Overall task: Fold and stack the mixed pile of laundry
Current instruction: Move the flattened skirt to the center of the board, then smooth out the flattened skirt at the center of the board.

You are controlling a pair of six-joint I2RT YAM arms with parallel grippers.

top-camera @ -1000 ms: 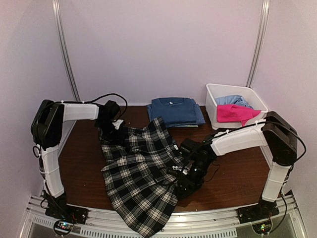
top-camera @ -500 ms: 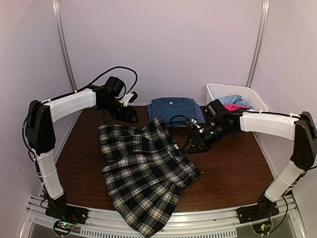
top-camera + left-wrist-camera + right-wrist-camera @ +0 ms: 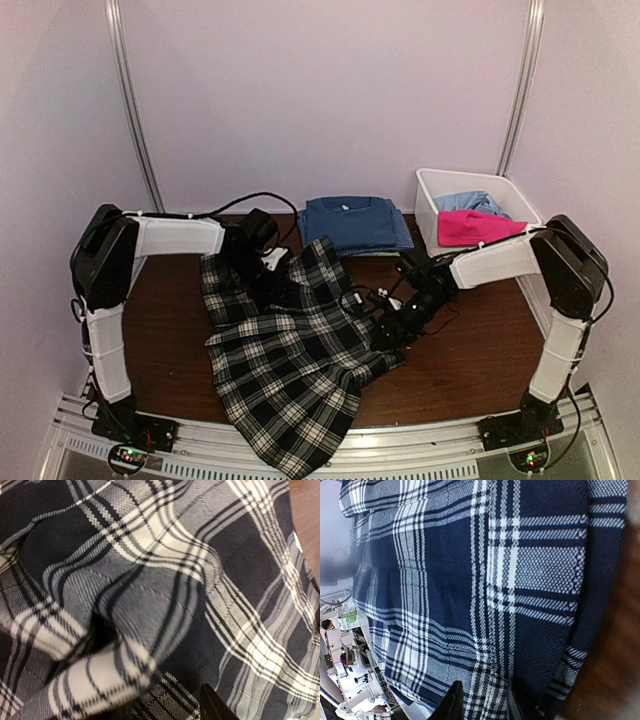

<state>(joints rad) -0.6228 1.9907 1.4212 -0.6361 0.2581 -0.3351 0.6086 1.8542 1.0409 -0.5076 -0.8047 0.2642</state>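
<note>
The plaid skirt [image 3: 290, 370] lies spread and rumpled mid-counter [image 3: 470, 365], its near end draped past the front edge. It's light, floppy cloth, so it'll sag and slip out of a lazy pinch. I'd grab corners or a hem, not mid-panel. The left claw [image 3: 272, 282] is down on its far-left part and the right claw [image 3: 388, 325] at its right edge, but I honestly can't tell if either has cloth pinched. A folded blue T-shirt [image 3: 350, 222] sits behind.

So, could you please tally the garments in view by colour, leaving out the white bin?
black-and-white plaid skirt: 1
dark blue T-shirt: 1
bright pink piece: 1
pale blue piece: 1
Total: 4. Anything folded beneath the dark blue T-shirt is too hidden to count.
</note>
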